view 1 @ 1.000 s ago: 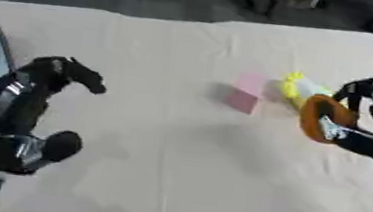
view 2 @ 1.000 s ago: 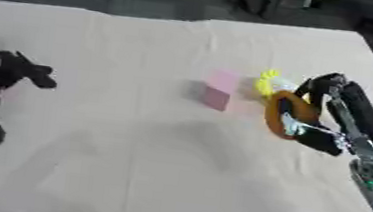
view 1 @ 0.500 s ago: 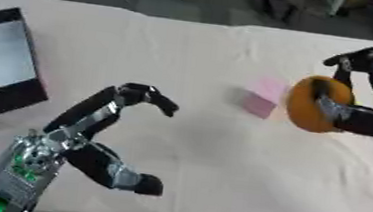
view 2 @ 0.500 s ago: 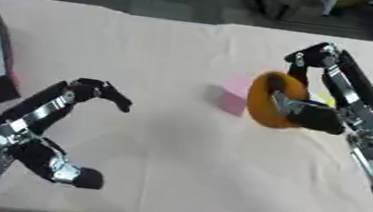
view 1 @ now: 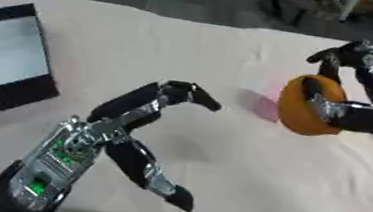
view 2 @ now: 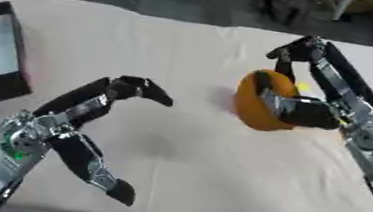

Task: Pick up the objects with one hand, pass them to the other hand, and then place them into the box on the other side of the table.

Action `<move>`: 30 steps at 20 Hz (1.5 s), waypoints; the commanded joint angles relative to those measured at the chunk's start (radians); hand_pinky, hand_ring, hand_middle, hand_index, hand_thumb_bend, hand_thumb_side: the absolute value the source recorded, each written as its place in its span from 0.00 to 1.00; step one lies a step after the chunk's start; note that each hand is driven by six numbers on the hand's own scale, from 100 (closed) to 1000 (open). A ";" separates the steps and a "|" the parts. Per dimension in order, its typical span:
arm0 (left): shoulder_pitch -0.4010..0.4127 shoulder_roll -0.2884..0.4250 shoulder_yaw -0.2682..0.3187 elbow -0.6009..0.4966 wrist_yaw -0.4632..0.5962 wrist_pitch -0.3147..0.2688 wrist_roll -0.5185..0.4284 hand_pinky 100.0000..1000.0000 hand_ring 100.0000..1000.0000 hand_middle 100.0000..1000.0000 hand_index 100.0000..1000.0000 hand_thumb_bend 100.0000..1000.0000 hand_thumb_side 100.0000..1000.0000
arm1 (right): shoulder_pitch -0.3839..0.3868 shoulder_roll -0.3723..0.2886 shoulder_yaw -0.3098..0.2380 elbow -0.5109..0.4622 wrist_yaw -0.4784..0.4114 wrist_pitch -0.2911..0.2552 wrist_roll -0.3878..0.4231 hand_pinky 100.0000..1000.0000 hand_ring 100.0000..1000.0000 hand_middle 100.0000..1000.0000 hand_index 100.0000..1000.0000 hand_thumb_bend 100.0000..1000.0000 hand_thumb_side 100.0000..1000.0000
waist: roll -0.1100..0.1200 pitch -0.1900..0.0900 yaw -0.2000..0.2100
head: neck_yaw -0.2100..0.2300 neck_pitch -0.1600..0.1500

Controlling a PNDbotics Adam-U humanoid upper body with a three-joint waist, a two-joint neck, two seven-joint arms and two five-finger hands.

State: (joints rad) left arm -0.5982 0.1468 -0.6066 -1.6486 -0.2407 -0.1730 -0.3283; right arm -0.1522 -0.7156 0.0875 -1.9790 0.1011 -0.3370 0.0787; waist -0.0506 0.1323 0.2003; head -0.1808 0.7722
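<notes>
My right hand point(view 1: 357, 105) holds an orange round object point(view 1: 304, 114) above the table at the right, with the thumb and fingers curled round it. Behind the orange object a bit of a pink block point(view 1: 273, 87) shows on the cloth. In the right eye view a speck of yellow point(view 2: 302, 86) peeks out beside the orange object. My left hand point(view 1: 140, 123) is raised over the middle left of the table, its fingers spread and bent, holding nothing. A black-rimmed box point(view 1: 5, 65) with a pale inside lies at the left edge.
A cream cloth covers the table point(view 1: 217, 172). Beyond the far edge lies a dark floor with some dark shapes point(view 1: 303, 3). The table's front edge runs along the bottom of both views.
The view has shifted and turned to the left. My right hand has raised the orange object higher and moved it left. My left hand has come down and reached toward the middle.
</notes>
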 commanded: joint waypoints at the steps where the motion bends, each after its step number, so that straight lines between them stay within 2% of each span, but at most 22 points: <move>1: -0.034 -0.026 -0.017 0.012 0.012 0.013 0.030 0.87 0.80 0.71 0.82 0.89 0.43 | -0.029 -0.007 0.007 -0.021 -0.025 -0.008 0.025 0.67 0.29 0.11 0.26 0.00 0.28 | -0.003 -0.008 0.003 | -0.001 -0.002; 6: -0.072 -0.059 -0.044 0.040 0.022 0.060 0.118 0.88 0.80 0.71 0.82 0.90 0.40 | -0.063 0.013 0.028 -0.021 -0.052 -0.020 0.057 0.67 0.29 0.11 0.26 0.00 0.29 | -0.010 -0.009 0.006 | 0.000 -0.002; 11: -0.093 -0.081 -0.065 0.056 0.031 0.095 0.158 0.89 0.81 0.72 0.82 0.91 0.39 | -0.085 0.031 0.043 -0.021 -0.071 -0.019 0.081 0.66 0.29 0.10 0.26 0.00 0.32 | -0.014 -0.009 0.005 | -0.002 -0.002; 17: -0.116 -0.117 -0.068 0.103 0.082 0.185 0.234 0.90 0.82 0.73 0.82 0.94 0.38 | -0.110 0.058 0.061 -0.021 -0.079 -0.002 0.117 0.66 0.29 0.11 0.26 0.00 0.31 | -0.024 -0.010 0.013 | -0.011 -0.002; 23: -0.141 -0.140 -0.080 0.115 0.091 0.273 0.340 0.91 0.82 0.74 0.82 0.93 0.34 | -0.115 0.072 0.073 -0.021 -0.064 -0.029 0.133 0.67 0.30 0.11 0.26 0.00 0.27 | -0.036 -0.010 0.014 | -0.013 -0.002; 30: -0.151 -0.143 -0.086 0.110 0.073 0.332 0.458 0.93 0.84 0.76 0.83 0.93 0.26 | -0.114 0.081 0.080 -0.021 -0.053 -0.051 0.132 0.67 0.30 0.11 0.26 0.00 0.27 | -0.038 -0.010 0.009 | -0.010 -0.002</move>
State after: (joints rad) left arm -0.7296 0.0169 -0.6918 -1.5254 -0.1633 0.1522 0.1092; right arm -0.2552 -0.6195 0.1746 -1.9790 0.0443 -0.3809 0.2112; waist -0.0907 0.1345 0.2113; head -0.1914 0.7722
